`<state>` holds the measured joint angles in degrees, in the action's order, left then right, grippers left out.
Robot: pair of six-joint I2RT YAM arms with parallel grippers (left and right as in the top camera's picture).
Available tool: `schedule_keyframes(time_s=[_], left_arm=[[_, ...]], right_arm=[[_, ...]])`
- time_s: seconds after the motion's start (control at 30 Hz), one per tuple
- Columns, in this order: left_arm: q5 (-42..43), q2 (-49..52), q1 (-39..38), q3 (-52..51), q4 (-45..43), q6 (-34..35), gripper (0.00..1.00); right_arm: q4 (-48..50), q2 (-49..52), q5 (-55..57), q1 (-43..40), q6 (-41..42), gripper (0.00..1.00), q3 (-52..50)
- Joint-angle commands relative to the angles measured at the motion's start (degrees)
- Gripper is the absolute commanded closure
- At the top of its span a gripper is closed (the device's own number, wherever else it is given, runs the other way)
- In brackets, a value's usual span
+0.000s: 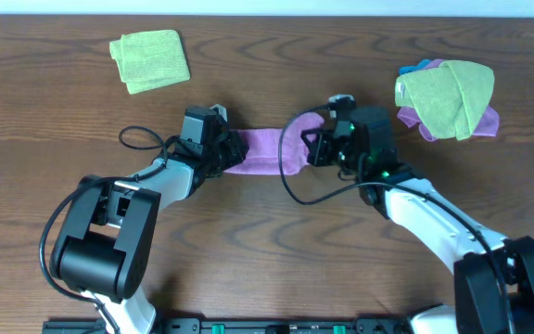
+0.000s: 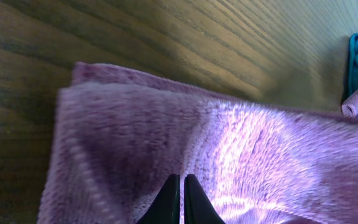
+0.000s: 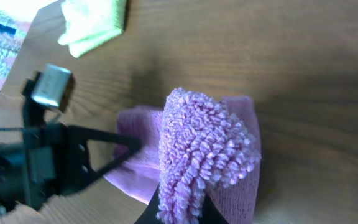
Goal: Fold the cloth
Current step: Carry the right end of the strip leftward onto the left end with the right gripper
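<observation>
The cloth (image 1: 265,151) lies near the middle of the bench (image 1: 276,56), stretched left to right between the two arms. The left end effector (image 1: 233,148) sits at its left end, fingers closed on it. The right end effector (image 1: 315,147) sits at its right end, where a bunched fold of the cloth stands up between the fingers. Well behind and to the left, toward the far edge, a folded towel (image 1: 150,60) lies by itself. Behind and to the right, a heap of cloths (image 1: 445,97) lies apart from the cloth, one towel draped on top of the others. The left arm's own cable (image 1: 142,139) loops in the air just left of the left end effector.
</observation>
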<state>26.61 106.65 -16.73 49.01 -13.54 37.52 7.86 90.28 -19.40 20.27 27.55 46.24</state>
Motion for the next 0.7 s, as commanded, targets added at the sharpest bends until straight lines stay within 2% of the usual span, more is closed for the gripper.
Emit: schedule_keyframes(time_s=[0.0, 0.2, 0.67], left_arm=[[0.6, 0.6, 0.3, 1.0, 0.2, 0.2, 0.94], [2.0, -2.2, 2.1, 1.0, 1.6, -1.6, 0.94], [1.2, -14.5, 9.5, 1.0, 13.8, -10.2, 0.94]], right_arm=[[-1.3, 0.9, 2.9, 2.1, 1.2, 0.99, 3.4], [-2.1, 4.9, 3.1, 5.0, 1.2, 0.99, 7.5], [-2.5, 15.0, 4.5, 10.8, 1.8, 0.99, 15.8]])
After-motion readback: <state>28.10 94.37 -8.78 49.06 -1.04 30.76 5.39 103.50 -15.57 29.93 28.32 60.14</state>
